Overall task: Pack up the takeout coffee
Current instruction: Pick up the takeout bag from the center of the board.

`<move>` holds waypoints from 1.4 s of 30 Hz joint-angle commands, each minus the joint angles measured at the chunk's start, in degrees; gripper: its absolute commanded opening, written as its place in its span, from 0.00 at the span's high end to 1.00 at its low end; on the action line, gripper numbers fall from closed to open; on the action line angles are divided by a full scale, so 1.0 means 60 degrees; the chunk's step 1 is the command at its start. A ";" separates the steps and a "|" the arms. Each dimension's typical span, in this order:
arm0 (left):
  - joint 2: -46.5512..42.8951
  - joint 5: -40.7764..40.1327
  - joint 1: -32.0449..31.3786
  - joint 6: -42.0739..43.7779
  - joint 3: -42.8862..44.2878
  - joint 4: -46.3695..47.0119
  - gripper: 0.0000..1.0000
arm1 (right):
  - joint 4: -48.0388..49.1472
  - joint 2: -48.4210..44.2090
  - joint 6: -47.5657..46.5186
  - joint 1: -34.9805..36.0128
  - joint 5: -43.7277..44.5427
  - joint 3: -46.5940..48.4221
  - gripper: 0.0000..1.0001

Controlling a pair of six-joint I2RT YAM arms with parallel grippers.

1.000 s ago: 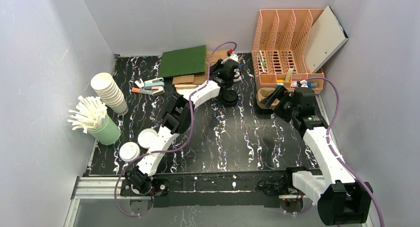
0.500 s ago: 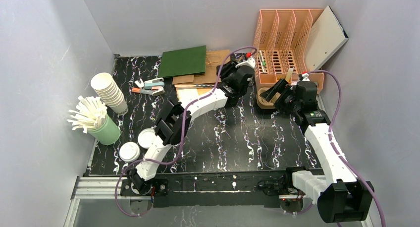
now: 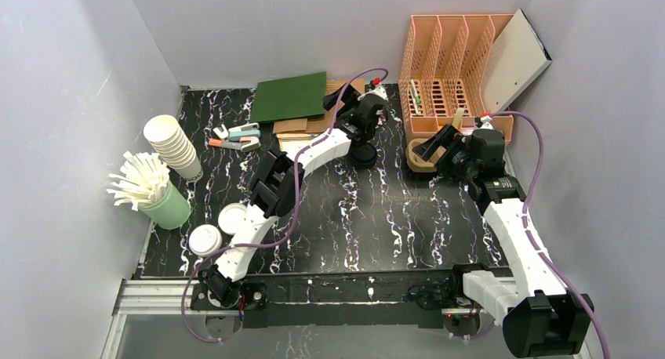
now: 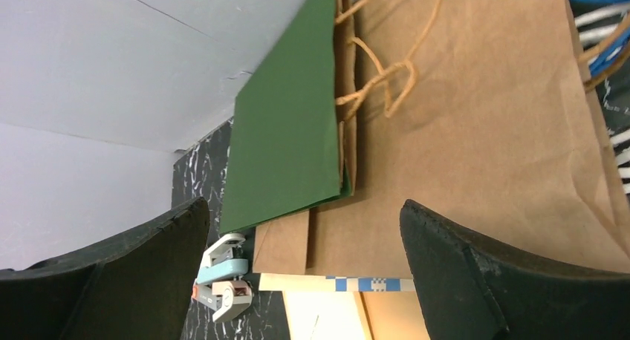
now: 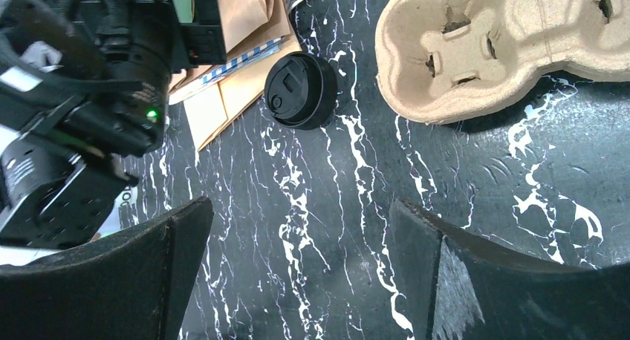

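1. While both claws stood spread wide with nothing between their fingers, the black marbled table (image 3: 392,218) lay beneath them. The left gripper (image 3: 350,108) reached over its far middle, and the right gripper (image 3: 441,143) hung off to that claw's right.
2. Directly ahead of the left gripper (image 4: 303,206) lay the brown paper bag (image 4: 483,132), flat on the table. The green bag (image 4: 286,125) overlapped the brown one's left side. Both bags had their twine handles at their right-hand side.
3. Ahead of the right gripper (image 5: 301,206) and off to its right sat the cup carrier (image 5: 505,50), a moulded pulp tray. Its wells faced up, and those in view were empty. It was close to that claw.
4. The coffee cup (image 5: 301,90), capped with a black lid, stood upright on the table with its long axis vertical.
   - Seen from the right gripper, it was straight ahead, in line with the gap between the fingers. It stood left of the carrier and apart from it.
   - Seen from the left gripper, it stood just behind the fingertips, close beside the wrist and out of that wrist camera's view.
5. My judgement was that the coming move turned on the cup (image 3: 362,154) standing between the two claws.
   - The left claw was the nearer one, but it faced away toward the bags.
   - The right claw faced the cup squarely and had the carrier at its side, so the cup needed only a short carry to the right to reach a well.
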 commanded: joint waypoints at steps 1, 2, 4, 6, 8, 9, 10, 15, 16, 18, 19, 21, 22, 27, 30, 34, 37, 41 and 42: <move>0.0285 0.0293 0.0274 0.0366 0.0527 -0.0207 0.04 | 0.0021 -0.0051 0.0019 0.0018 0.0010 0.0451 0.02; 0.0425 0.0185 0.0321 0.0549 0.0550 0.0040 0.04 | 0.0024 -0.0009 0.0019 0.0009 0.0005 0.0450 0.02; 0.0708 0.0090 0.0408 0.0815 0.0649 0.0207 0.06 | 0.0054 0.0088 0.0019 0.0018 0.0001 0.0450 0.02; 0.0939 0.0100 0.0499 0.0904 0.0757 0.0229 0.06 | 0.0066 0.0178 0.0023 0.0018 -0.0022 0.0463 0.02; 0.1094 0.0204 0.0559 0.0937 0.0751 0.0241 0.04 | 0.0118 0.0280 0.0034 0.0011 -0.0019 0.0486 0.02; 0.1161 0.0206 0.0574 0.0990 0.0721 0.0299 0.03 | 0.0148 0.0324 0.0034 0.0014 -0.0037 0.0504 0.02; 0.1243 0.0157 0.0598 0.1084 0.0713 0.0396 0.02 | 0.0169 0.0349 0.0040 0.0018 -0.0039 0.0508 0.02; 0.1608 -0.0083 0.0812 0.1394 0.0718 0.0702 0.03 | 0.0322 0.0553 0.0105 0.0011 -0.0067 0.0473 0.02; 0.1656 -0.0141 0.0870 0.1431 0.0700 0.0773 0.04 | 0.0344 0.0594 0.0120 0.0006 -0.0087 0.0468 0.02; 0.1733 -0.0184 0.0987 0.1462 0.0644 0.0887 0.07 | 0.0391 0.0676 0.0142 0.0013 -0.0130 0.0447 0.02; 0.1754 -0.0221 0.1040 0.1493 0.0592 0.0993 0.09 | 0.0419 0.0708 0.0150 0.0008 -0.0148 0.0437 0.02; 0.1799 -0.0291 0.1137 0.1622 0.0478 0.1281 0.15 | 0.0430 0.0796 0.0173 0.0015 -0.0183 0.0442 0.02; 0.1844 -0.0341 0.1166 0.1733 0.0428 0.1469 0.18 | 0.0438 0.0826 0.0178 0.0018 -0.0196 0.0449 0.02; 0.2170 -0.0575 0.1306 0.2405 0.0594 0.2157 0.40 | 0.0458 0.0889 0.0210 0.0018 -0.0222 0.0466 0.02; 0.2235 -0.0883 0.1311 0.2800 0.0622 0.2671 0.84 | 0.0511 0.0885 0.0246 0.0008 -0.0192 0.0450 0.02; 0.1675 -0.1177 0.1169 0.2838 0.0354 0.3009 1.00 | 0.0531 0.1003 0.0253 0.0009 -0.0300 0.0517 0.02; 0.0581 -0.0922 0.0932 0.2527 -0.0530 0.2989 1.00 | 0.0584 0.1119 0.0329 0.0013 -0.0471 0.0613 0.02; -0.0981 -0.0675 0.0541 0.2209 -0.1890 0.2682 1.00 | 0.0660 0.1162 0.0456 0.0017 -0.0654 0.0761 0.02; -0.1316 -0.0828 0.0440 0.2251 -0.2100 0.2690 1.00 | 0.0677 0.1139 0.0470 0.0018 -0.0693 0.0795 0.02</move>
